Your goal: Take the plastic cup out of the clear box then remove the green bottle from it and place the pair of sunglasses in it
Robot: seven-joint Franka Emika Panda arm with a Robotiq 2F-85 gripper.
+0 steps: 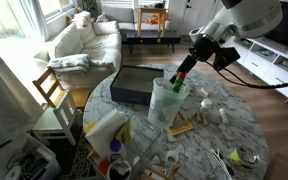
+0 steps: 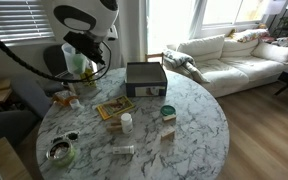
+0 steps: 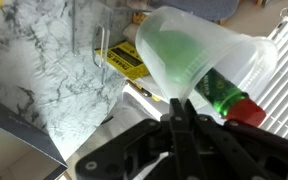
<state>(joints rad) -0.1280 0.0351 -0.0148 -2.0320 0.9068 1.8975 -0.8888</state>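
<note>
**Exterior view:** the plastic cup point(image 1: 167, 103) is out of the dark box point(image 1: 134, 85), at the box's 3 o'clock. The gripper point(image 1: 185, 72) is clenched on the cup's rim. First step judged done.

**Exterior view:** the cup point(image 2: 78, 66) is at the box's point(image 2: 146, 80) 9 o'clock, well apart. It is held above the table point(image 2: 184, 130).

**Wrist view:** the green bottle point(image 3: 220, 92) lies inside the cup at 4 o'clock, not yet removed. The sunglasses cannot be made out in any view.
</note>
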